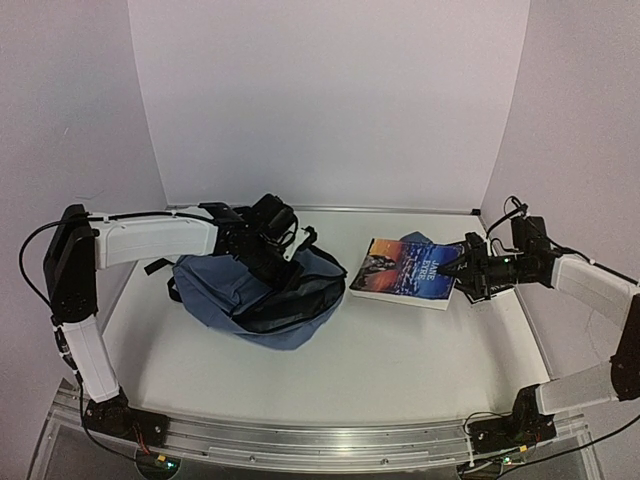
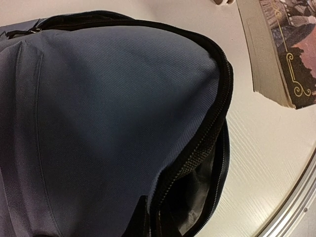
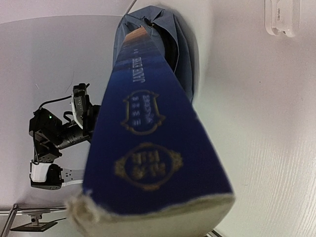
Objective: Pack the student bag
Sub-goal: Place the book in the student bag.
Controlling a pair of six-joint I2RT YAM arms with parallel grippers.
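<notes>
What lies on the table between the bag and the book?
Nothing: a narrow strip of bare table separates bag and book, visible in the top and left wrist views.

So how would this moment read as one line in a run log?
left gripper: shut, at student bag top | zip: open | right gripper: shut on book edge | book: outside bag

The white desk (image 1: pixel 400 350) has a metal rail (image 1: pixel 320 440) along its near edge. A slate-blue bag (image 1: pixel 255 295) slumps on its left-middle part, zip mouth gaping. A book (image 1: pixel 405 268) is held in the air right of it, cover up, apart from the bag. Something blue (image 1: pixel 415 240) peeks from behind the book's far edge.
</notes>
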